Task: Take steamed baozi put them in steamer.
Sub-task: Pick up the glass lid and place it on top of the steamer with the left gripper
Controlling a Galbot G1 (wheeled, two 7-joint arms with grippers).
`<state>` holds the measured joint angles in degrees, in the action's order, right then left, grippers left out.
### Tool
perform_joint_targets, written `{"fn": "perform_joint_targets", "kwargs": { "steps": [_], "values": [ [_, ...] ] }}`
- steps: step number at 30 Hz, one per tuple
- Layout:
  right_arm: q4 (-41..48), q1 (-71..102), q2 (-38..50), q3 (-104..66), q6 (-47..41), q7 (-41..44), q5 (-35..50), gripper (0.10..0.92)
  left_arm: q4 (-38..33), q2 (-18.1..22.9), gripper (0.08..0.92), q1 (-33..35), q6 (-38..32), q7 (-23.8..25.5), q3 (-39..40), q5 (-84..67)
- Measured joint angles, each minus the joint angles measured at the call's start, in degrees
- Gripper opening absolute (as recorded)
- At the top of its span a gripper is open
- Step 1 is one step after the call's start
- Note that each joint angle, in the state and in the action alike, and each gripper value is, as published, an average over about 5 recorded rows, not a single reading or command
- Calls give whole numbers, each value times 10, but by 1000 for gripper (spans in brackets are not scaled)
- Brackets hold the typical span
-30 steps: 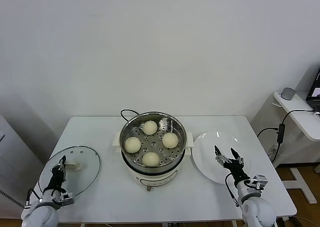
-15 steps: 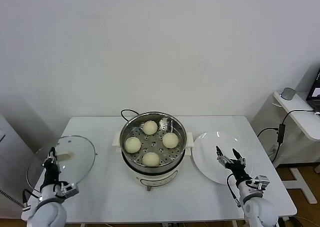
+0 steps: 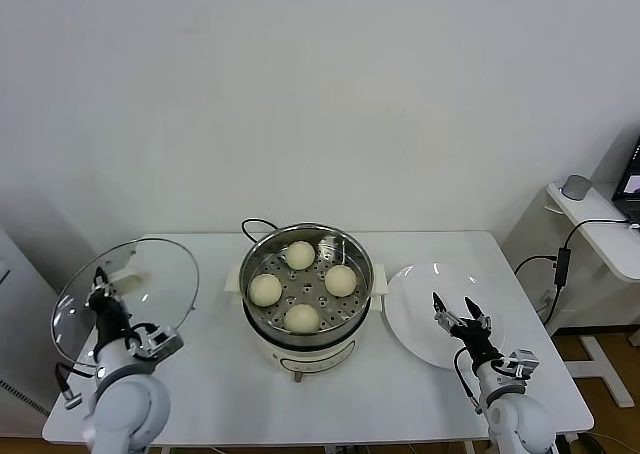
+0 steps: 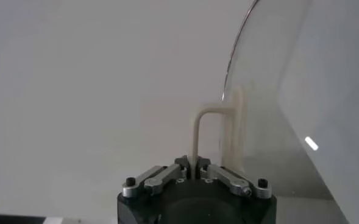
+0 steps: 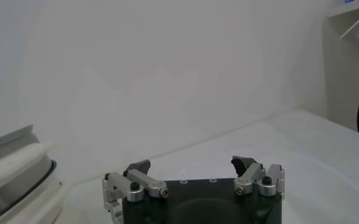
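In the steamer (image 3: pixel 307 274) on the bench (image 3: pixel 200 374) sit all four steamed baozi (image 3: pixel 301 255), likely soft and light, needing gentle side grips. The left gripper (image 3: pixel 99 299) clamps the glass lid (image 3: pixel 125 299) by its handle; the right gripper (image 3: pixel 452 310) hangs wide over the plate (image 3: pixel 420 319).

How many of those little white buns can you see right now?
4, all in the steamer: one at the back, one at the robot's left, one at its right, one at the front. None seems hidden.
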<state>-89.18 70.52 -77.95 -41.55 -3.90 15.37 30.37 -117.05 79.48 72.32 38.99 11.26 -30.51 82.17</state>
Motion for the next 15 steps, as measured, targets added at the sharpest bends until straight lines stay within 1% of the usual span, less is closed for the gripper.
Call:
{"fn": "perform_joint_targets", "kwargs": {
  "steps": [8, 15],
  "values": [
    [2, 0, -2, -2, 0, 1, -3, 823, -25, 45, 131, -42, 30, 72, 71, 74],
    [5, 3, -1, -7, 1, 3, -3, 823, -18, 83, 131, -87, 32, 105, 144, 120]
  ]
}}
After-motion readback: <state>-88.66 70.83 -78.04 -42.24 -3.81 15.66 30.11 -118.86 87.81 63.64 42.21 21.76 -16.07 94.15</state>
